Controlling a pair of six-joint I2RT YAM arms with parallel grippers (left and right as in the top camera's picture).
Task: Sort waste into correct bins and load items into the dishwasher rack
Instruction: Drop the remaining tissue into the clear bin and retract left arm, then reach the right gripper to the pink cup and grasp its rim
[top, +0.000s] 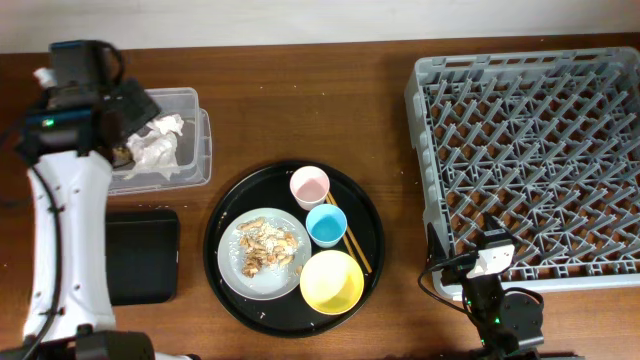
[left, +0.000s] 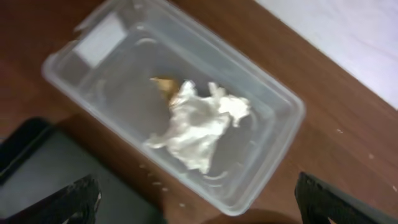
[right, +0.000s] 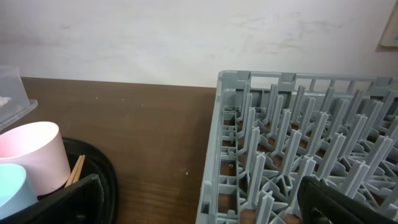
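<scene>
The clear tub at the far left holds crumpled white tissue. In the left wrist view the tissue lies beside a gold-brown wrapper in the tub. My left gripper hovers above the tub, open and empty. The pink cup, blue cup, yellow bowl and a plate with food scraps sit on the round black tray. The dishwasher rack stands at the right. My right gripper is open and empty at the rack's near-left corner.
The shallow black rectangular tray lies near the tub and shows in the left wrist view. Wooden chopsticks lie on the round tray beside the blue cup. The right wrist view shows the pink cup, the blue cup and the chopsticks.
</scene>
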